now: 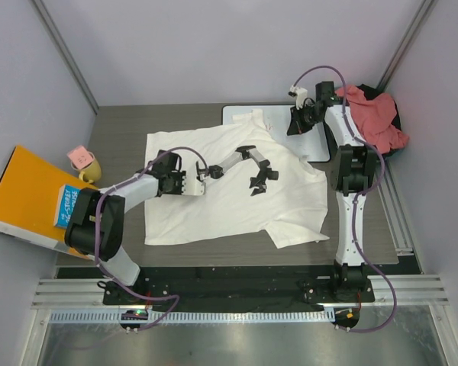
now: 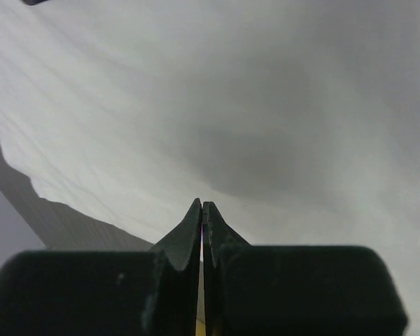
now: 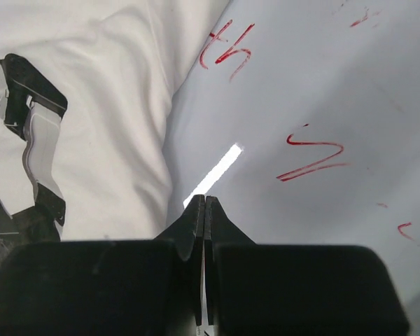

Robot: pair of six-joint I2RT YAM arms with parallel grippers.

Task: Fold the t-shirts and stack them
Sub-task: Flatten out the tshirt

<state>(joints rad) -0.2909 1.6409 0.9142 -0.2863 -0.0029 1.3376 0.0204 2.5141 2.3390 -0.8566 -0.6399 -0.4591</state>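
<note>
White t-shirt (image 1: 214, 206) spread on surface (image 1: 122, 133), sleeve overlapping whiteboard (image 3: 322, 105). Pink t-shirt (image 1: 375, 116) bunched at far right. Left gripper (image 2: 202, 208) together over white t-shirt. Right gripper (image 3: 205, 203) together over whiteboard.

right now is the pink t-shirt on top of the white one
No, the pink t-shirt sits bunched in the far right corner, off the white t-shirt.

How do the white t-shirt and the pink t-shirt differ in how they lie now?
The white t-shirt lies spread out on the table; the pink t-shirt is bunched in a heap at the far right corner. The white t-shirt overlaps the whiteboard; the pink t-shirt lies apart from it. Both are unfolded.
</note>
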